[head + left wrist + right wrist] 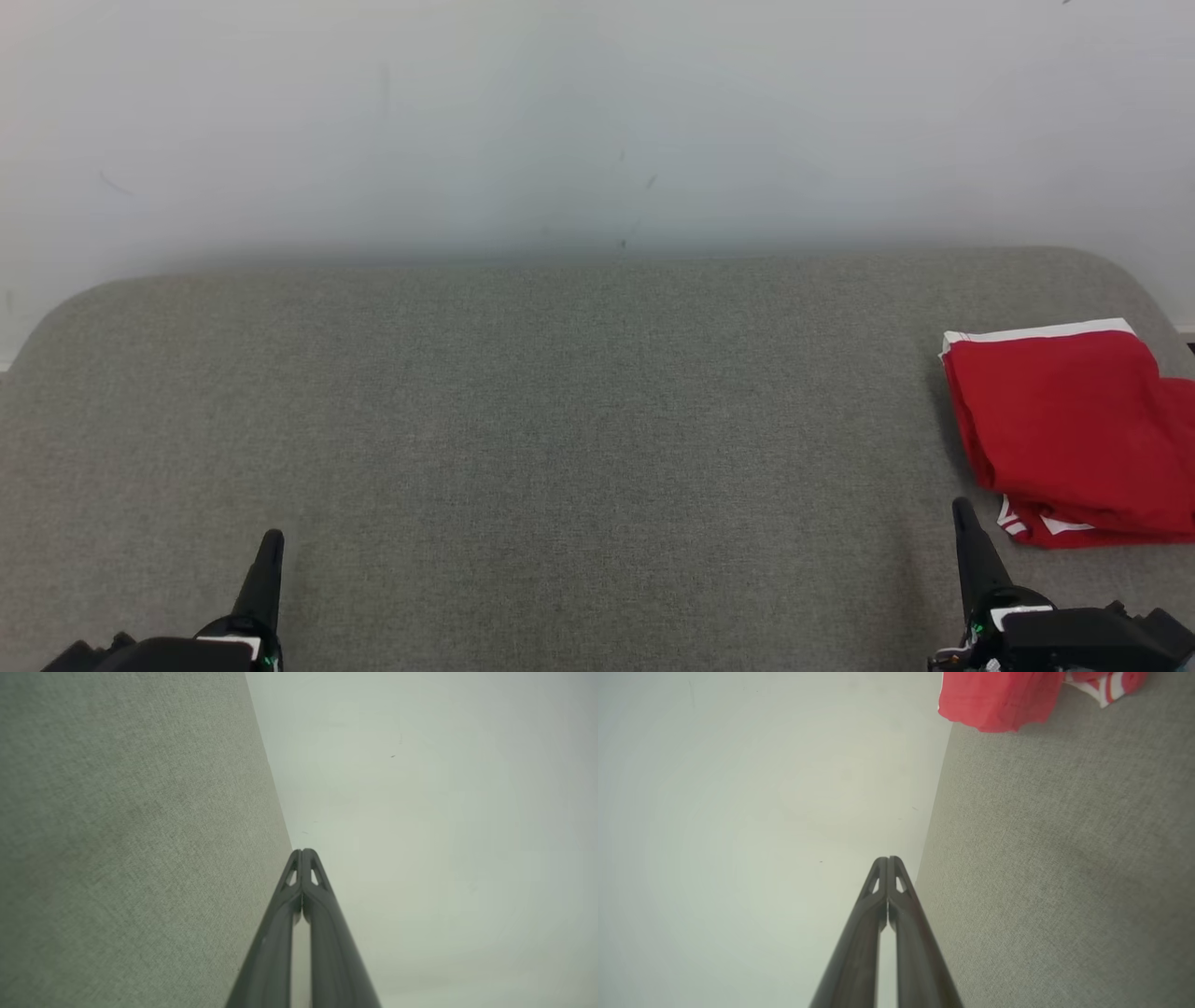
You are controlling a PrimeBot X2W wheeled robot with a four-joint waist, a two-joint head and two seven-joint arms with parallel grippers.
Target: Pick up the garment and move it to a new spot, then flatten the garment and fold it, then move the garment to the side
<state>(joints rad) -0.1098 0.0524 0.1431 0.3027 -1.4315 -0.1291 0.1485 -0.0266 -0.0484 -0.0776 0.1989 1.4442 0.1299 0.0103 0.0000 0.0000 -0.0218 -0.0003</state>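
The garment (pixel 1074 434) is red with white trim and lies folded at the far right of the grey fabric surface (pixel 579 420), running past the head view's right edge. The right wrist view catches one corner of the garment (pixel 999 700) at its top. My right gripper (pixel 962 511) stands at the lower right, shut and empty, its tips (pixel 888 859) pressed together just left of the garment's near corner. My left gripper (pixel 272 539) is at the lower left, far from the garment, shut with nothing in it (pixel 302 851).
The grey surface has rounded far corners and ends against a pale wall (pixel 597 121). Between the two grippers lies a wide stretch of bare grey fabric.
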